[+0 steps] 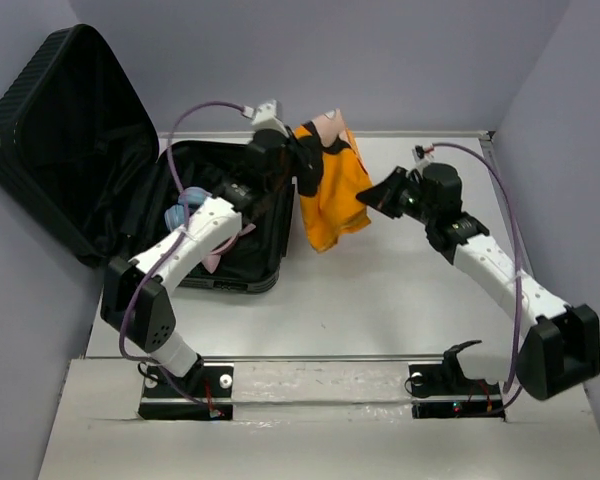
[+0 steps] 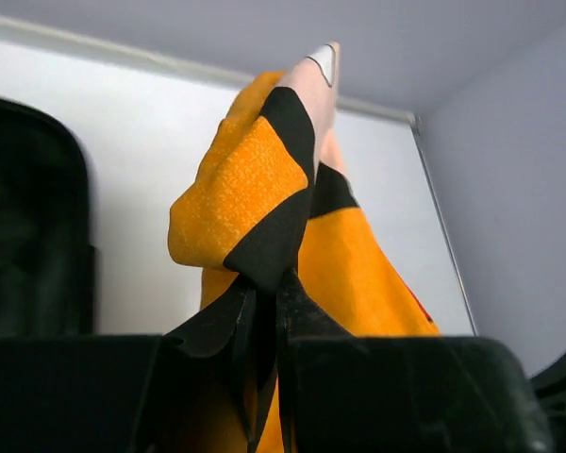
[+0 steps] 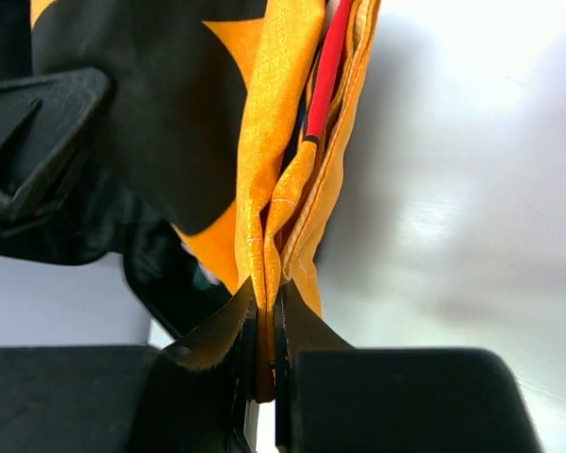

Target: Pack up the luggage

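The black ribbed suitcase (image 1: 60, 120) lies open at the left, its lid leaning back against the wall. An orange and black garment (image 1: 335, 195) hangs above the table just right of the suitcase's base. My left gripper (image 1: 305, 172) is shut on the garment's black part (image 2: 274, 236) at its left edge. My right gripper (image 1: 372, 197) is shut on its orange folds (image 3: 274, 217) at the right edge. A red strip (image 3: 328, 66) shows in the folds. Light blue and pink items (image 1: 185, 215) lie inside the suitcase, partly hidden by my left arm.
The white tabletop (image 1: 380, 290) extends right of the suitcase, closed in by grey walls. A metal rail (image 1: 320, 358) runs along the near edge by the arm bases. The suitcase wall (image 2: 33, 236) stands left in the left wrist view.
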`<act>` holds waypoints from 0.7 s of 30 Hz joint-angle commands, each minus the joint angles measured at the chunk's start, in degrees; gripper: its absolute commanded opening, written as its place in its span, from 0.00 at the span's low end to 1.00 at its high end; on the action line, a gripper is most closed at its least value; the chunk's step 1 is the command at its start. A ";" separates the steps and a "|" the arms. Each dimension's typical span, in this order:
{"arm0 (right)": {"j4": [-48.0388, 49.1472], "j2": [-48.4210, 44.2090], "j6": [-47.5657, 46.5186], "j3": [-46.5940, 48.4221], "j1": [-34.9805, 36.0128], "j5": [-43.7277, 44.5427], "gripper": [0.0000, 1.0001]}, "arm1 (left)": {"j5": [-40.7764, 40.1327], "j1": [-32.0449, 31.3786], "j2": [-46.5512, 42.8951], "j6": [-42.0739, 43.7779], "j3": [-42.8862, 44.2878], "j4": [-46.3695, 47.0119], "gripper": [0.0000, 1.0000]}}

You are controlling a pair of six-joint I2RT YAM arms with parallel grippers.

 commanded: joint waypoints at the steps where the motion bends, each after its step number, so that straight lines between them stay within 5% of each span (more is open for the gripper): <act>1: 3.13 9.66 0.43 13.76 7.16 1.62 0.07 | 0.55 11.36 -6.07 3.19 5.93 -5.61 0.05; 8: 1.11 38.13 2.88 41.09 17.80 0.83 0.07 | 1.00 31.49 -7.13 5.21 7.35 -13.51 0.07; 9: 0.32 44.86 3.41 47.13 18.94 0.40 0.07 | 0.38 35.60 -5.04 5.39 9.00 -15.45 0.17; 10: -2.38 48.41 3.33 50.84 20.87 0.13 0.20 | 0.03 37.21 -3.88 5.83 10.15 -20.17 0.58; 11: -4.76 51.66 2.46 54.62 20.89 0.13 0.20 | -0.93 38.27 -3.00 6.18 11.29 -20.22 0.58; 12: -7.65 54.39 1.14 58.31 22.28 0.56 0.52 | -1.81 38.28 -2.73 6.97 12.17 -23.96 0.85; 14: -16.27 60.38 -3.52 67.38 22.82 3.20 0.77 | -4.37 38.28 -6.49 8.90 10.61 -23.65 0.95; 21: -20.77 59.44 -7.04 69.34 23.35 5.14 0.84 | -7.70 34.50 -31.27 8.30 -1.69 -22.84 0.94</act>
